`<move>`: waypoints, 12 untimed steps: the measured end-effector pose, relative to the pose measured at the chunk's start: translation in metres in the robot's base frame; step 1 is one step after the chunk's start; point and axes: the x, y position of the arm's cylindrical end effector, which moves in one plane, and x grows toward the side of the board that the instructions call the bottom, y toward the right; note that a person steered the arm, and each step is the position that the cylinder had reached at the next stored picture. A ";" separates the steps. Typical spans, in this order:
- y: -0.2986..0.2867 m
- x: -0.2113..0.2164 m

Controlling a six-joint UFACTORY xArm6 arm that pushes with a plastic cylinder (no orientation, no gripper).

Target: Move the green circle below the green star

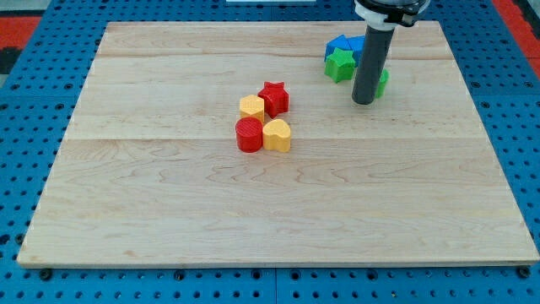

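A green star sits near the view's top right on the wooden board. A green block, mostly hidden behind my rod, lies just right of it; its shape cannot be made out. My tip rests on the board at the green block's left side, below and to the right of the green star. Blue blocks sit right behind the green star.
A cluster stands near the board's middle: a red star, a yellow block, a red cylinder and a yellow heart. A blue pegboard surrounds the board.
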 end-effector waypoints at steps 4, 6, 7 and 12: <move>0.043 0.011; 0.007 -0.002; -0.036 0.007; 0.115 -0.038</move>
